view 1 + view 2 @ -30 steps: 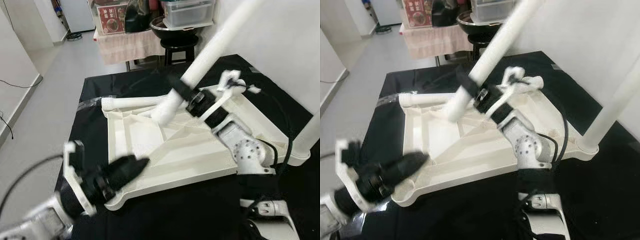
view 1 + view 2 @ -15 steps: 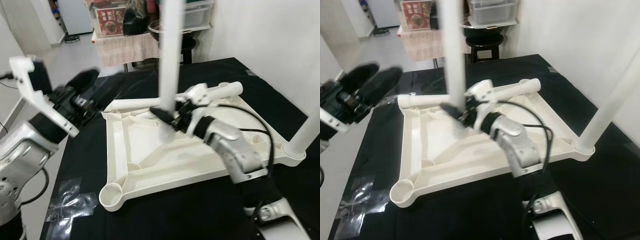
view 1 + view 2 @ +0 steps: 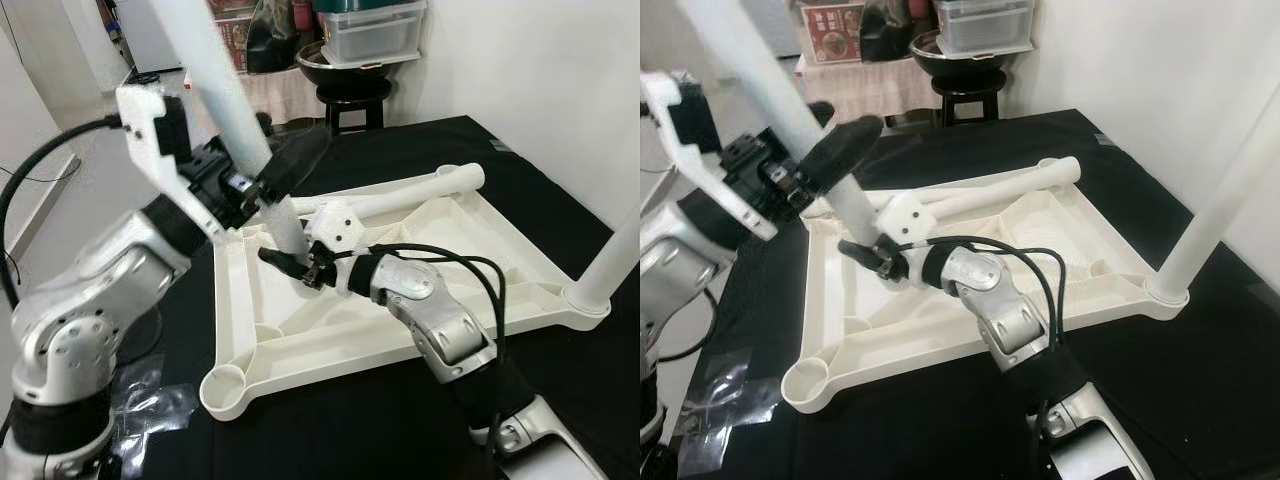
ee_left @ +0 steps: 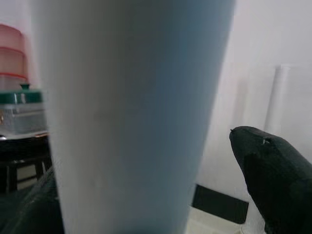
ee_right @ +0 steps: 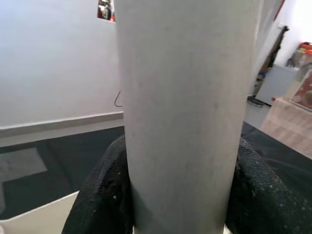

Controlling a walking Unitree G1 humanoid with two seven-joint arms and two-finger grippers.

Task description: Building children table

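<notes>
Both arms are on one white table leg [image 3: 222, 85], and it is up in the air, tilted, its lower end over the inside of the upturned white tabletop [image 3: 400, 300]. The right gripper [image 3: 285, 262] has its jaws pinched on the leg's lower end; the right wrist view shows black pads hugging both sides of the tube. The left gripper [image 3: 290, 165] is higher up the same leg, jaws spread around it with a gap on one side in the left wrist view, so I read that as a loose guide, not a firm hold.

This looks like the leg-fitting step. One leg [image 3: 1225, 195] already stands upright in the near right corner socket, and another leg [image 3: 400, 195] lies flat across the far edge of the tabletop. The near left corner socket [image 3: 222, 382] is open and waiting.

Next, I'd say, the held leg has to come upright and its end has to be carried to an open socket, then pushed straight down.

The tabletop lies on a black cloth [image 3: 330, 430] spread over a work table. Beyond it stand a black stool [image 3: 352, 98] and a cloth-draped bench [image 3: 875, 85] stacked with boxes, well apart from the work. The lying leg and the raised ribs inside the tabletop could snag the swing.
</notes>
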